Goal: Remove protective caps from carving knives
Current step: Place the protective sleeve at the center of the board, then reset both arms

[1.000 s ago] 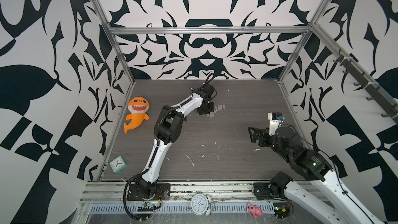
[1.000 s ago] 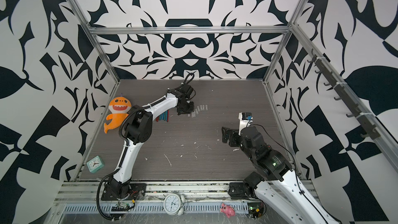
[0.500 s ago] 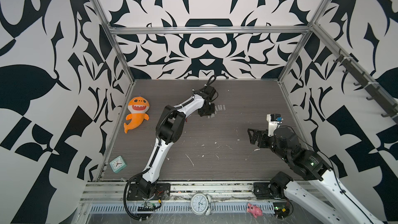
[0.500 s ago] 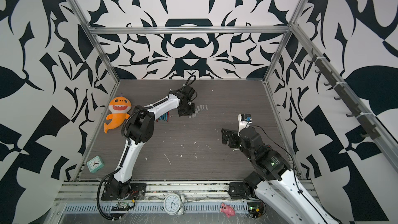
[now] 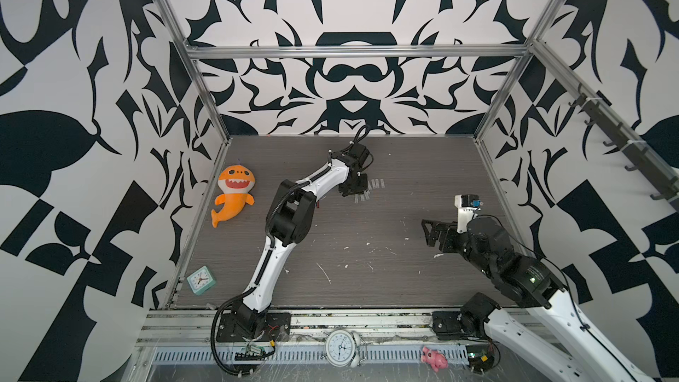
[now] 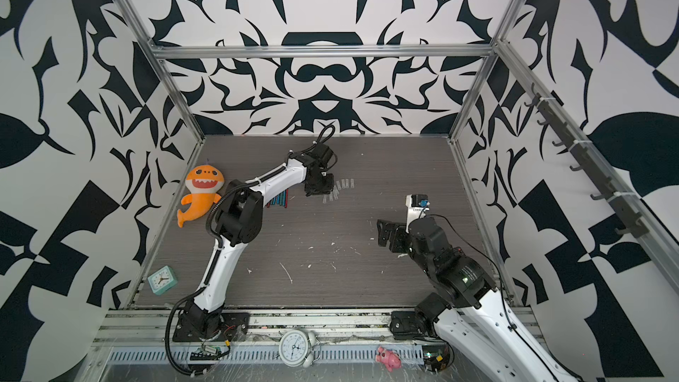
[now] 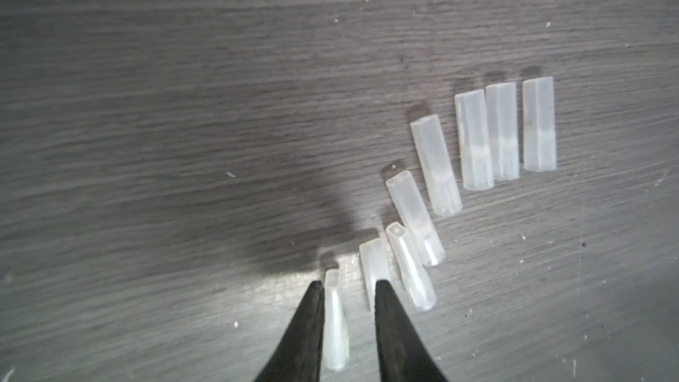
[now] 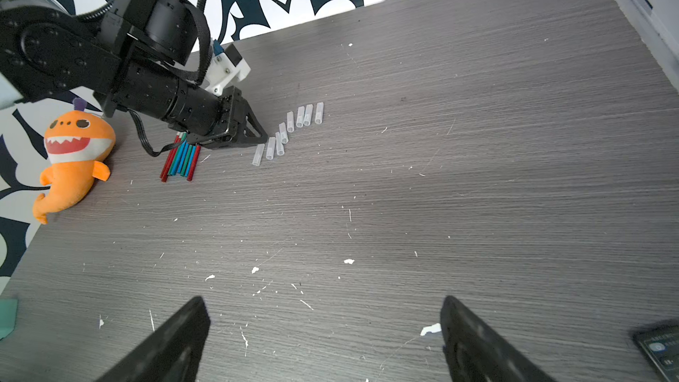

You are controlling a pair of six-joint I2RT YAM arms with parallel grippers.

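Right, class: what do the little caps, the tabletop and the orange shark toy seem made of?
The protective caps: probably plastic, frosted and translucent, with hollow ends showing. The tabletop: likely wood-grain laminate, matt grey with fine streaked lines. The shark toy: plush fabric, with a soft, stuffed shape.

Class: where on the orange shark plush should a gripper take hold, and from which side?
On the orange shark plush, probably the narrow body below the fins, from straight above: it lies flat, face up; its head looks too wide.
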